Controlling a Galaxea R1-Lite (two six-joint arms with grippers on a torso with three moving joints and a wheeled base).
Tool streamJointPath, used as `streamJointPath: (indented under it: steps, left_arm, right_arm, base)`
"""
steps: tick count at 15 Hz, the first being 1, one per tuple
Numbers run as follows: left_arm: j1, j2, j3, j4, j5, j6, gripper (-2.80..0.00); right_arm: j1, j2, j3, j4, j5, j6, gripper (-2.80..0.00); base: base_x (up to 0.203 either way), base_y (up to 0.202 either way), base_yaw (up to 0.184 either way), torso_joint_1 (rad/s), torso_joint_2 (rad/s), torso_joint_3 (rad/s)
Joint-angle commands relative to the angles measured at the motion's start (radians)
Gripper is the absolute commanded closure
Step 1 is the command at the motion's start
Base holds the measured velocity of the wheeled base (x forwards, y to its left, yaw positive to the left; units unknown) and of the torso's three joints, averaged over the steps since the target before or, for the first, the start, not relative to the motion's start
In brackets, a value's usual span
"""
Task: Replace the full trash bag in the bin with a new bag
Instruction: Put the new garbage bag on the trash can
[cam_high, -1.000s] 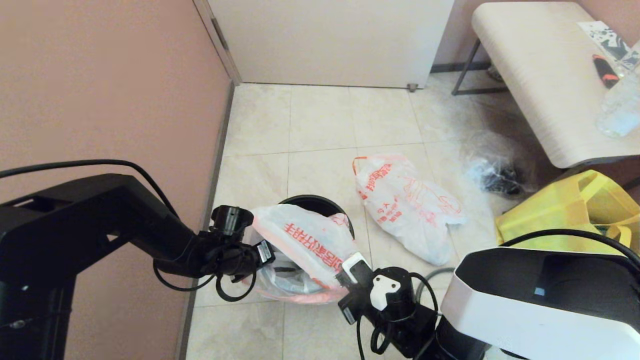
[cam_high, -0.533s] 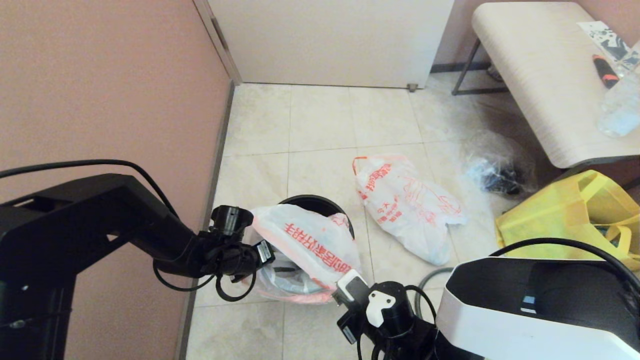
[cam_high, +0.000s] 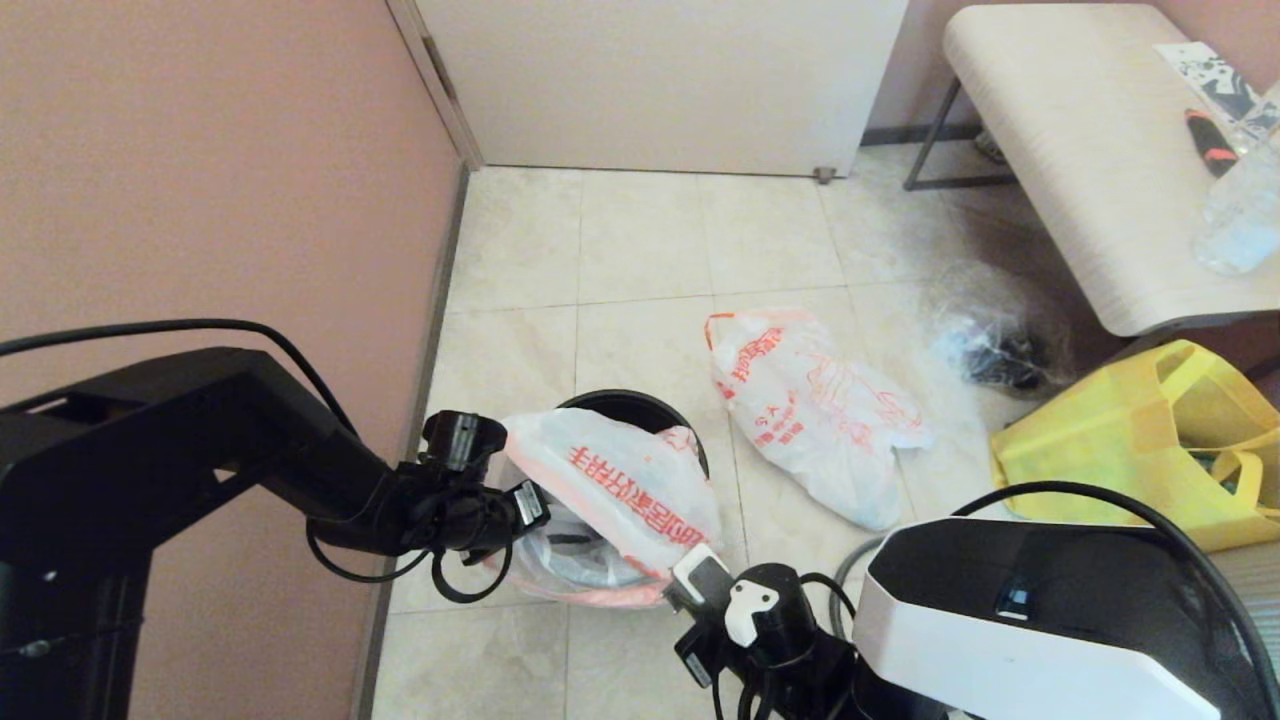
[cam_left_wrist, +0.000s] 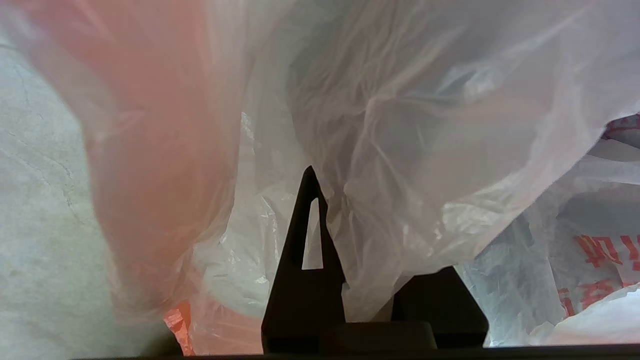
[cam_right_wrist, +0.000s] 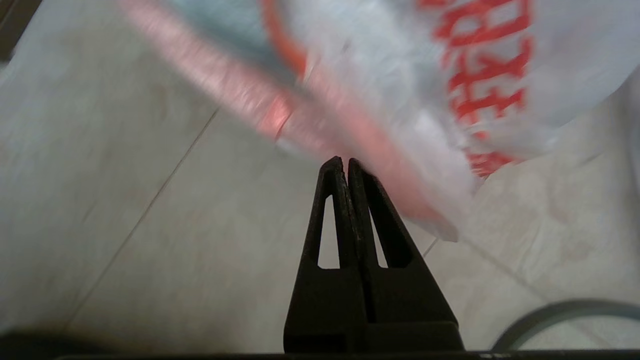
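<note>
gripping new bag (cam_high: 620, 490), left gripper

A pale tiled floor (cam_high: 640, 250) carries a black bin (cam_high: 630, 405) at six o'clock, a bulging white bag (cam_high: 815, 415) at centre, a clear plastic bag (cam_high: 985, 345) and a yellow tote (cam_high: 1130, 420) at three o'clock, and a bench (cam_high: 1070, 150) at one o'clock.

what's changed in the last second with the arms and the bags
The right gripper has pulled back toward the robot, away from the new bag draped over the bin; its fingers are shut and seem to hold no plastic. The left gripper stays put, with bag film between its fingers. The full trash bag has not moved.
</note>
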Motion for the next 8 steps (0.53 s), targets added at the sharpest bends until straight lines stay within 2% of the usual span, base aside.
streamJointPath:
  steps: [1, 3, 8]
  left_arm:
    - [0.0, 0.0, 0.0, -0.003, 0.0, -0.004, 0.0]
    - [0.0, 0.0, 0.0, -0.003, 0.0, -0.004, 0.0]
    - [0.0, 0.0, 0.001, -0.003, 0.0, -0.004, 0.0]
  right_arm:
    - [-0.025, 0.033, -0.067, -0.008, -0.004, 0.001, 0.0]
    - [-0.064, 0.043, -0.118, -0.009, -0.007, 0.015, 0.0]
    - [-0.127, 0.023, -0.15, -0.014, -0.043, 0.014, 0.0]
  base:
    - [0.0, 0.0, 0.0, 0.0, 0.0, 0.0]
    - [0.0, 0.0, 0.0, 0.0, 0.0, 0.0]
    - [0.0, 0.0, 0.0, 0.0, 0.0, 0.0]
